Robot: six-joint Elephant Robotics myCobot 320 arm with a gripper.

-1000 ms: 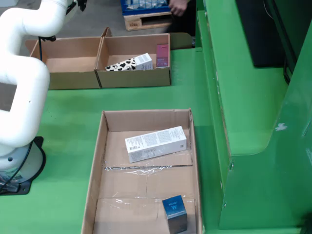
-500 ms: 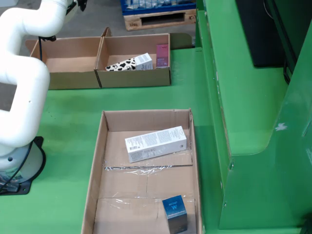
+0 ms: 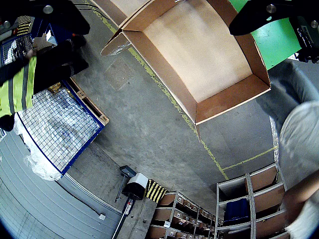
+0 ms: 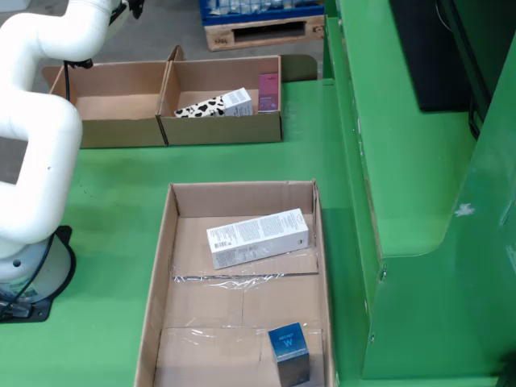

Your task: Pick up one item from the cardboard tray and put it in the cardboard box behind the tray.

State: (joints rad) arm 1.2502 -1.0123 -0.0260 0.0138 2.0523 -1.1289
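With my pincer (image 3: 159, 12) spread apart and empty, the long white carton (image 4: 258, 237) lies flat mid-frame in the cardboard tray (image 4: 155, 290); it looks light and stiff, best gripped across its narrow width.

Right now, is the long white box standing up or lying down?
Lying down. The long white box rests flat on its long side in the tray.

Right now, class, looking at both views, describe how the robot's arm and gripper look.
The arm is glossy white with thick rounded tubular segments, on a round grey base with thin black cables. The gripper's fingers are black, each with a silver screw.
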